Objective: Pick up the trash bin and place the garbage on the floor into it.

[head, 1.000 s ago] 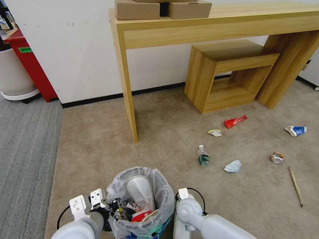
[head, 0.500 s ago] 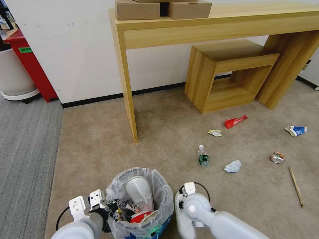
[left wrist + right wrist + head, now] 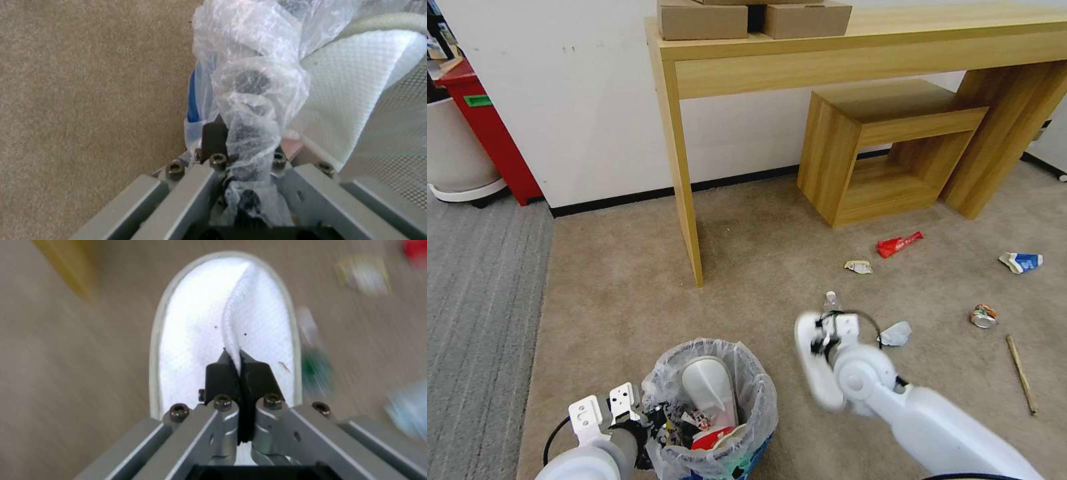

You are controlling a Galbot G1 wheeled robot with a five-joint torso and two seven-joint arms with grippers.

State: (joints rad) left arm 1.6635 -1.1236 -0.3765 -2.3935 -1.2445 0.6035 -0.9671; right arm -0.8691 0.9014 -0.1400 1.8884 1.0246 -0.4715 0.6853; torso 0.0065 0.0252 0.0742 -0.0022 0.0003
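Left gripper (image 3: 242,156) is sitting nearest the robot, at the trash bin (image 3: 710,407) rim, jaws closed on the crinkled clear liner bag (image 3: 253,100) bunched between them. The bin is at the near edge of the beige carpet (image 3: 627,280), a white slipper (image 3: 710,387) and red scraps already inside it. Bin looks light, but the liner is thin and slick, so I'd expect the film to creep unless the rigid rim is in the pinch too.

Right gripper (image 3: 240,373) is out just right of and beyond the bin, jaws pinched fully together on the folded upper of a second white slipper (image 3: 227,330), which is hanging clear of the carpet. The slipper is soft, light and floppy: a fabric-fold grip is fine, though it will swing.

Further out on the carpet, mid-right:
- Clear bottle (image 3: 830,299), partly hidden behind the right wrist. Smooth, will roll; take it across the body.
- Crumpled white paper (image 3: 898,333). Compressible, any pinch works.
- Crushed can (image 3: 982,315). Stiff; grab at the dented waist.
- Wooden stick (image 3: 1020,375). Thin and low, needs a pinch across the middle.

Toward the far wooden stool (image 3: 887,147): small wrapper (image 3: 858,267), red wrapper (image 3: 898,244) and blue-white carton (image 3: 1020,261). All are flat and light; go for raised edges.
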